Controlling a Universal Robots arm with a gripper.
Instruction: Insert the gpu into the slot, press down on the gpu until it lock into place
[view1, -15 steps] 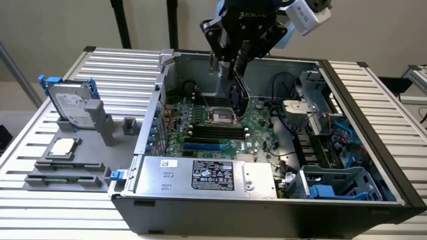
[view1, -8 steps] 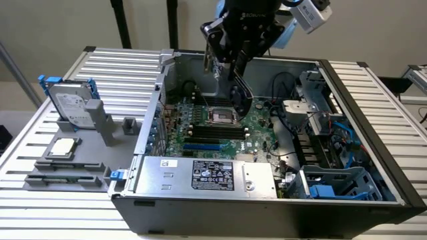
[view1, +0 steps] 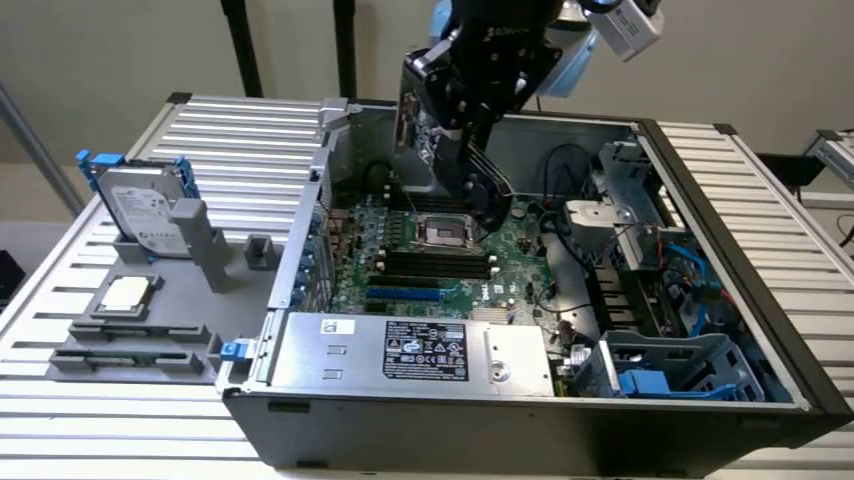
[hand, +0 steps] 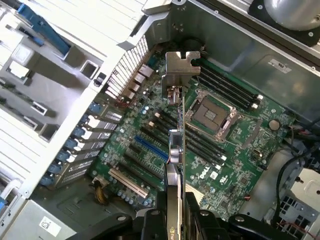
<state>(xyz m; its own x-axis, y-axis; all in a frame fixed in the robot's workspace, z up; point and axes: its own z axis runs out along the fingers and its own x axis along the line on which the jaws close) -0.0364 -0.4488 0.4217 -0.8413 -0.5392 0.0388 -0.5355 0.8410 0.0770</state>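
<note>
An open computer case (view1: 534, 425) lies on its side on a slatted metal tabletop (view1: 240, 130), with its green motherboard (view1: 514, 260) facing up. A robot arm reaches down from above into the case. Its black claw (view1: 487, 85) is clamped on the gpu (view1: 434, 130), a dark card held tilted in the air above the motherboard, over the square processor socket (view1: 445, 232).

In the wrist view the claw (hand: 172, 217) grips the gpu (hand: 176, 165) from both sides. The card is seen edge-on, running away from the camera to its silver metal bracket (hand: 181, 67) at the far end. The slot (hand: 150, 148), a bright-blue strip on the motherboard (hand: 240, 165), sits below and just to one side of the card's line; nothing is in it. Black memory sockets (hand: 227, 87) lie beside the processor socket (hand: 210, 115).

In the exterior view the slot (view1: 404, 295) shows near the silver power supply (view1: 414, 350), well below the card. A grey hard drive (view1: 140, 215) with blue rails stands on the tabletop at the exterior view's left, outside the case.
</note>
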